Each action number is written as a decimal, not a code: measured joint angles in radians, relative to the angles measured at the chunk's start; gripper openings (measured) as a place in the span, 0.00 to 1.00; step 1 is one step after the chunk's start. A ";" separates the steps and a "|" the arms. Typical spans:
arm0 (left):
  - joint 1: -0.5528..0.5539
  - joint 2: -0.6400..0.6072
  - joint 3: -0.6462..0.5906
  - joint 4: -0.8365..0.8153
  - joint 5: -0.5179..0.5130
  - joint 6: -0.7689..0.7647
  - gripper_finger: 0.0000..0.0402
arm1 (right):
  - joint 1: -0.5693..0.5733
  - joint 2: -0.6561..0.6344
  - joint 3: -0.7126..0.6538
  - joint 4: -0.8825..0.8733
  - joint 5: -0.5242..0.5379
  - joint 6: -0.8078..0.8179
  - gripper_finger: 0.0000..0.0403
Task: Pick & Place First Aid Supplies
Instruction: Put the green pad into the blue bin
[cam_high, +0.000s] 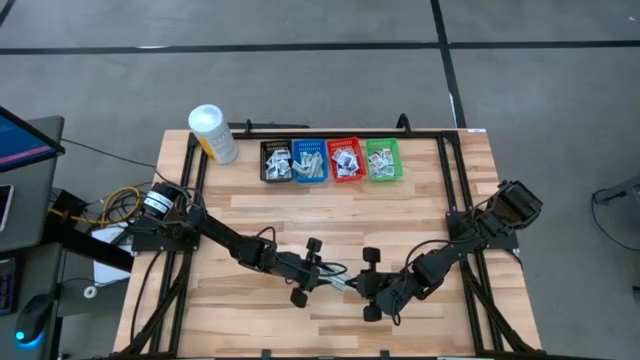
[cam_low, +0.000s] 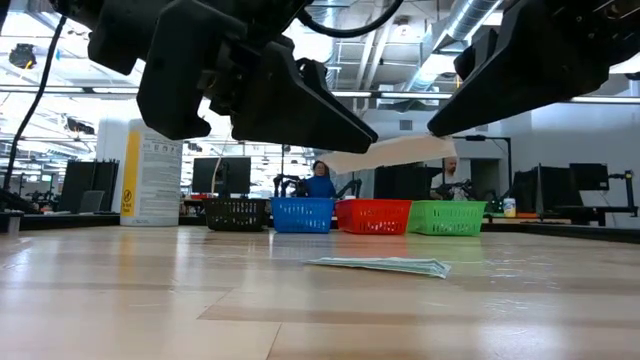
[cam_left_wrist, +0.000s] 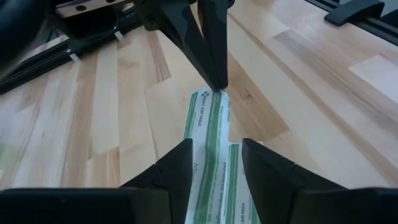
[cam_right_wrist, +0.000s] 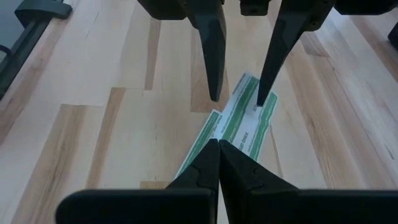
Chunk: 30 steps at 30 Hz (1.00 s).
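Pale-green strip held up between both grippers, lower centre of the high view.
Right gripper clenched on 1 end; left gripper partly open astride it. Best closed squarely on the raised strip alone, clear of the 2nd strip lying flat on the table.

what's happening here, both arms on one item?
Pretty much. Both arms meet at the front middle of the table. The right gripper is shut on one end of a pale-green strip, holding it above the table. The left gripper is open at the strip's other end, not gripping. A second strip lies flat on the wood below. The mesh baskets at the back already hold packets.
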 joint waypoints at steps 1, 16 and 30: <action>0.000 0.000 0.000 -0.001 0.000 0.000 0.35 | 0.000 0.000 0.000 0.000 0.000 0.000 0.00; 0.000 0.000 0.000 -0.001 0.000 -0.002 0.26 | 0.000 0.000 0.000 0.005 -0.001 0.002 0.00; 0.000 0.001 0.000 -0.001 0.000 -0.002 0.20 | 0.001 0.000 0.000 0.023 -0.027 -0.005 0.00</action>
